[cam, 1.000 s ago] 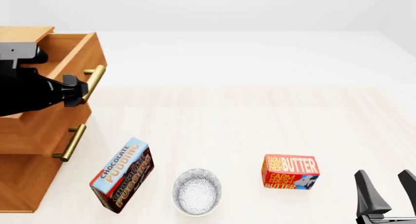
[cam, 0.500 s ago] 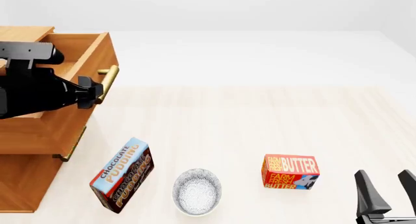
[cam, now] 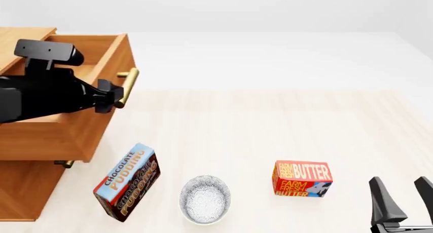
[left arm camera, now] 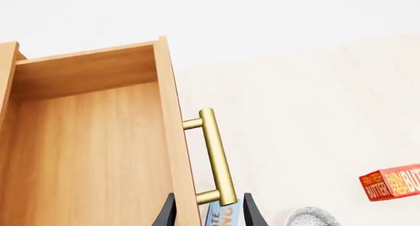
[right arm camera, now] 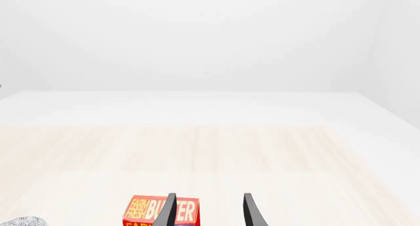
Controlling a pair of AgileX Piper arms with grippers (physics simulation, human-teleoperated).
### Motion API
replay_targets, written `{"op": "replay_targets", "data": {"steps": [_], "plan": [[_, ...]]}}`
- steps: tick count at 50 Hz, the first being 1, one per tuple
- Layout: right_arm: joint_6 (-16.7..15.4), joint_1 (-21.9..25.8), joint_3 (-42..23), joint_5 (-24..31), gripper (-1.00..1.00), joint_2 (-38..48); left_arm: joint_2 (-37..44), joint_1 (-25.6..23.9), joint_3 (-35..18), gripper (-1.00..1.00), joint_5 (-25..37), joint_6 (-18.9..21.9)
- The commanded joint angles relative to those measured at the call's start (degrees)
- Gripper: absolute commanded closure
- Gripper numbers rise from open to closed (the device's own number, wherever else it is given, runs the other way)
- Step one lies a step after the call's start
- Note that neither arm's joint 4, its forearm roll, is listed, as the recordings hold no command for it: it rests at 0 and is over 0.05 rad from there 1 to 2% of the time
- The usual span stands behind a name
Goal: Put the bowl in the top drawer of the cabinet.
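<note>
Bowl [cam: 205,199] on the table [cam: 284,126], between the pudding box [cam: 127,181] and butter box [cam: 301,179]. Top drawer [cam: 68,91] pulled out of the cabinet [cam: 20,192]. Left gripper [cam: 111,97] open, its fingers either side of the drawer's front panel. Right gripper [cam: 402,198] parted, holding nothing, beside the butter box.

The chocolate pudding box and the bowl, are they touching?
Apart. The front view shows a strip of bare table between the chocolate pudding box and the bowl.
</note>
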Motion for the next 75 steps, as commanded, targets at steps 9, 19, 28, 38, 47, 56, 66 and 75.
{"op": "replay_targets", "data": {"steps": [9, 19, 28, 38, 47, 56, 66, 75], "plan": [[-0.07, -0.01, 0.01, 0.02, -1.0, -0.07, 0.01, -3.3, -0.28, -1.0, -0.68, 1.02], [-0.08, 0.01, 0.01, 0.02, -1.0, -0.08, 0.24, -4.99, -0.25, -1.0, -0.9, 1.13], [-0.07, 0.0, 0.01, 0.03, -1.0, -0.07, 0.51, -5.46, -0.32, -1.0, -1.39, 1.34], [-0.08, 0.0, 0.01, 0.03, -1.0, -0.06, 0.28, -8.25, -0.16, -1.0, -1.55, 0.64], [-0.08, 0.01, 0.01, 0.03, -1.0, -0.07, -0.9, -9.4, -0.23, -1.0, -1.16, 0.22], [-0.09, 0.0, 0.01, 0.03, -1.0, -0.06, -2.3, -10.05, -0.6, -1.0, -0.89, 0.22], [-0.08, -0.01, 0.01, 0.02, -1.0, -0.07, -6.09, -9.64, -0.86, -1.0, 0.81, 0.9], [-0.08, -0.01, 0.01, 0.03, -1.0, -0.07, -10.31, -9.48, -1.32, -1.0, 2.9, 1.44]]}}
